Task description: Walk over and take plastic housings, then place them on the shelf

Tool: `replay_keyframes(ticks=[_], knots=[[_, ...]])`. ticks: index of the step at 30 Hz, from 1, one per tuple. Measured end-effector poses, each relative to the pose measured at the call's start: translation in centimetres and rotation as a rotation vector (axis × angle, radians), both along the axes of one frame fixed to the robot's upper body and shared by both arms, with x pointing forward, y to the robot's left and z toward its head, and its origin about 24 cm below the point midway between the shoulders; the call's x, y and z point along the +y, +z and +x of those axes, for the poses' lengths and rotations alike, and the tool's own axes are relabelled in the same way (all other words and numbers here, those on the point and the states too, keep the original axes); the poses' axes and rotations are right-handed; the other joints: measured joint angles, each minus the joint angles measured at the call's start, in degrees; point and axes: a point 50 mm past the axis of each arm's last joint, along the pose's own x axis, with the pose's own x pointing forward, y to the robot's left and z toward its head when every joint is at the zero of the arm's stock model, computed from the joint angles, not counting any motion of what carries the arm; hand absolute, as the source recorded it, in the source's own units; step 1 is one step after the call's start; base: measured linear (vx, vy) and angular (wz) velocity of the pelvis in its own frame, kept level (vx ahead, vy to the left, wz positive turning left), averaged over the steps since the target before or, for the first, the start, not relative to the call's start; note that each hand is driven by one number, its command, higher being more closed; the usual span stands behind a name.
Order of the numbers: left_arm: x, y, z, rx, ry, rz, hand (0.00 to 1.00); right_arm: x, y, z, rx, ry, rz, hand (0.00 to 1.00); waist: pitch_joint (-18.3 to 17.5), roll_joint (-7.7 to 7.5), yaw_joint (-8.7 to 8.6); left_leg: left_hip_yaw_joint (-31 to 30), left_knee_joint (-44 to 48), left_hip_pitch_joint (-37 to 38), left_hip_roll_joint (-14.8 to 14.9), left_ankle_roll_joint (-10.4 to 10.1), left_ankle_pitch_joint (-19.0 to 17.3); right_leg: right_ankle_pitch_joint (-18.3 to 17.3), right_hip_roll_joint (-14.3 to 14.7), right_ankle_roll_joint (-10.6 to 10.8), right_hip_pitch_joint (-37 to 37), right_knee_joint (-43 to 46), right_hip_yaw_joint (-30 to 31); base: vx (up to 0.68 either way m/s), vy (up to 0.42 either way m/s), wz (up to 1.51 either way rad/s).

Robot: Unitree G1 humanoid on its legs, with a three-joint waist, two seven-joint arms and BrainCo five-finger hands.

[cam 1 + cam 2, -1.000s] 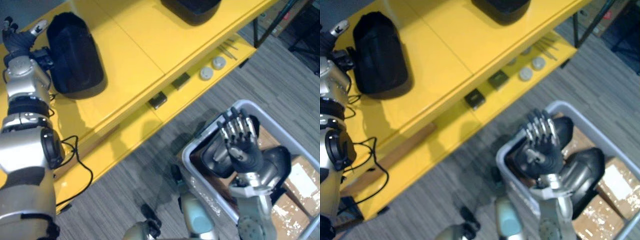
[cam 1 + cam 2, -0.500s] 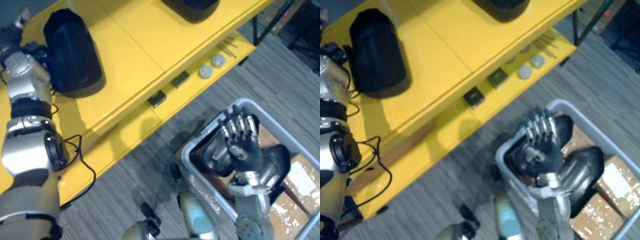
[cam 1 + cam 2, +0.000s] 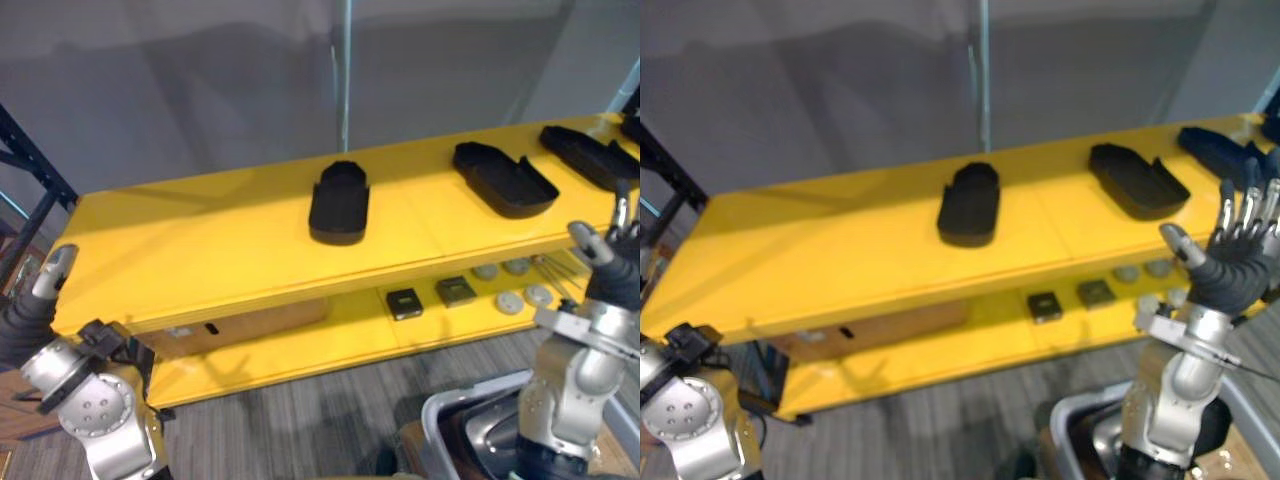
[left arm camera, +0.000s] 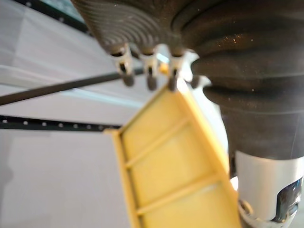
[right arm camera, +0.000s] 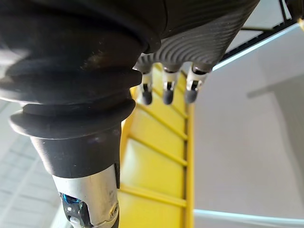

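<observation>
While the right hand's fingers point(image 3: 1249, 208) stand straight, spread and empty, the right hand point(image 3: 1230, 275) itself is raised just before the right end of the yellow shelf point(image 3: 230, 250). The left hand point(image 3: 25, 320) sits low by the shelf's left end, its fingers point(image 4: 148, 78) loose and holding nothing. Three black plastic housings lie well apart on the top board: centre housing point(image 3: 340, 203), right housing point(image 3: 503, 178), end housing point(image 3: 590, 155); a grey bin point(image 3: 432, 425) stands on the floor below the right arm.
</observation>
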Motion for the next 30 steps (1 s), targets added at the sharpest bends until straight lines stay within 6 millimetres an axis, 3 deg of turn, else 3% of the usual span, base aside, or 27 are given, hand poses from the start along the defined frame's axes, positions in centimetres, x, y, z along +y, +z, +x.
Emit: replay_keyframes(ticks=[5, 8, 12, 15, 17, 20, 24, 28, 30], knots=[[0.0, -0.1, 0.0, 0.004, -0.002, -0.004, 0.00, 0.0, -0.2, 0.1, 0.007, 0.000, 0.004, 0.00, 0.5, -0.34, 0.27, -0.2, 0.1, -0.1, 0.0, 0.0, 0.0, 0.1, -0.1, 0.0, 0.0, 0.0, 0.0, 0.00, 0.000, 0.00], [-0.1, -1.4, 0.2, 0.041, 0.003, -0.066, 0.00, -0.1, -0.9, 0.4, 0.038, -0.006, 0.033, 0.00, 2.7, -0.94, 1.03, -0.6, 0.5, -0.6, -0.3, 0.0, 0.0, 0.3, -0.5, 0.2, 0.2, 0.5, -0.2, 0.00, 0.000, 0.06], [0.3, -6.9, 0.9, 0.248, 0.008, -0.240, 0.00, 1.0, -1.0, 1.0, 0.045, 0.031, 0.061, 0.00, 4.8, -1.54, 1.61, -3.6, 0.6, -3.0, -1.0, 0.3, 0.7, 0.5, -1.5, 0.5, -0.1, 0.5, -3.0, -0.04, 0.021, 0.42], [1.0, -13.5, 0.4, 0.511, 0.066, -0.429, 0.00, 4.4, -1.1, 3.5, 0.079, 0.180, 0.043, 0.00, 5.9, -2.59, 3.17, -5.5, 0.3, -4.3, -1.0, 0.1, 1.4, 0.5, -1.6, 0.5, -0.5, 0.5, -4.2, -0.01, -0.001, 0.31], [1.9, -17.3, -1.4, 0.635, 0.148, -0.589, 0.00, 8.2, -1.0, 5.9, 0.124, 0.329, -0.007, 0.00, 6.5, -3.49, 4.88, -6.5, -0.8, -4.3, -0.8, 0.0, 1.9, 0.1, -1.4, 0.6, -0.3, 0.5, -4.8, 0.02, -0.008, 0.24], [3.2, -19.0, -4.4, 0.667, 0.259, -0.694, 0.00, 11.5, -1.8, 7.8, 0.195, 0.458, -0.038, 0.00, 6.5, -3.73, 6.91, -8.6, -1.6, -4.1, -0.9, 0.1, 2.6, -0.5, -1.7, 1.3, 0.7, 0.6, -4.8, 0.09, 0.030, 0.36], [4.0, -20.9, -7.1, 0.729, 0.371, -0.766, 0.00, 13.8, -2.2, 9.6, 0.262, 0.533, -0.059, 0.00, 6.5, -3.64, 8.44, -9.9, -1.9, -2.1, -1.5, 0.2, 2.7, -1.2, -2.6, 1.9, 3.7, 0.6, -4.7, 0.11, 0.088, 0.37], [2.6, -25.1, -9.6, 0.921, 0.396, -0.891, 0.00, 17.4, -1.0, 10.9, 0.247, 0.666, -0.058, 0.00, 5.9, -4.03, 9.43, -9.9, -2.2, -1.6, -2.3, 0.2, 2.7, -1.6, -3.3, 2.5, 4.3, 0.6, -4.4, 0.03, 0.041, 0.08], [0.5, -28.1, -10.6, 1.063, 0.321, -0.986, 0.00, 19.6, -1.4, 12.2, 0.307, 0.738, -0.027, 0.00, 5.8, -4.10, 10.01, -9.9, -2.1, -1.1, -2.2, 0.1, 2.7, -1.6, -3.3, 2.5, 5.3, 0.6, -4.4, -0.02, 0.005, 0.01]])
